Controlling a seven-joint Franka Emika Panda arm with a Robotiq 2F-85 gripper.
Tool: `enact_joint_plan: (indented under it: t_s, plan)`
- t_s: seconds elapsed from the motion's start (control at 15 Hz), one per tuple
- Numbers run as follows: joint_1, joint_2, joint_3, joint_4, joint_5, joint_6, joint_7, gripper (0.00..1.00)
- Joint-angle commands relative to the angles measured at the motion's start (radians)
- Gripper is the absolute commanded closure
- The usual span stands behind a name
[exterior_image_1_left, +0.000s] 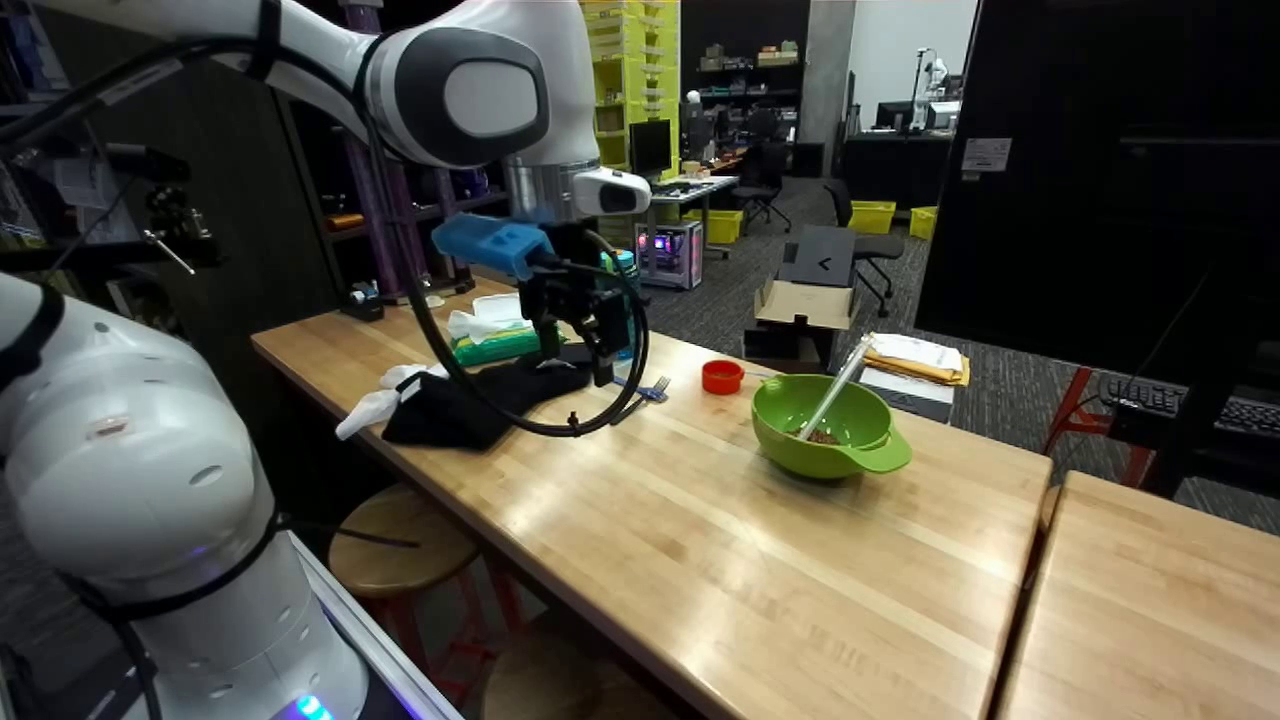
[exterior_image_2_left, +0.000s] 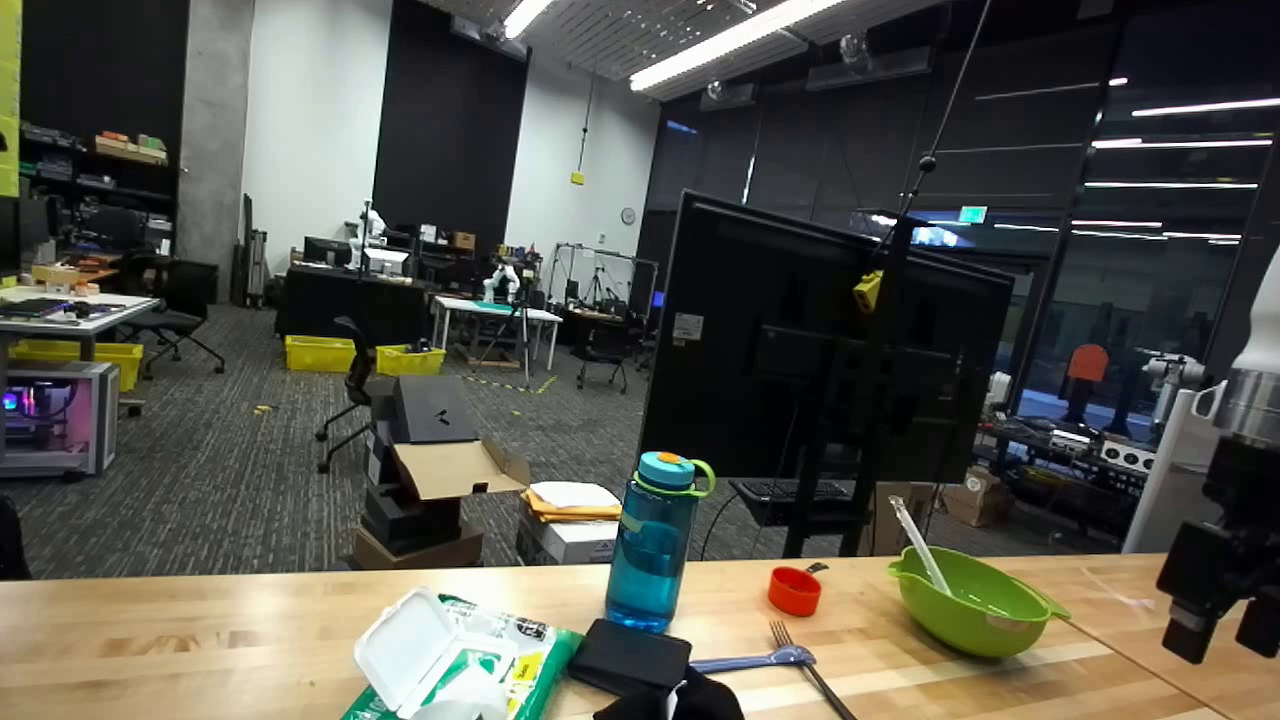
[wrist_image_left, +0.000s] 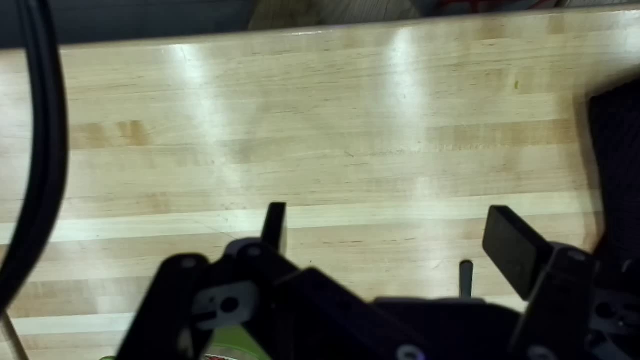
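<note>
Jaws spread wide, the tool (wrist_image_left: 390, 225) hangs above a wooden table (wrist_image_left: 325, 150) bearing a fork (exterior_image_2_left: 828, 692) and green bowl (exterior_image_1_left: 805, 455)

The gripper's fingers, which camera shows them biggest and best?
The wrist view. There both fingers look big and stand wide apart, with the table behind them. Both exterior views show them too, but small and dark: in an exterior view, the gripper sits at the right-hand edge of the picture.
</note>
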Motion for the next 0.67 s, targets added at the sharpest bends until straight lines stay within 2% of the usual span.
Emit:
enact_joint_plan:
  t_s: [0.0,0.6]
  plan:
    - [-0.014,0.045,0.002,0.032,-0.011,0.023,0.003,0.0]
    - [-0.031,0.291,-0.018,0.238,-0.03,0.152,-0.012,0.0]
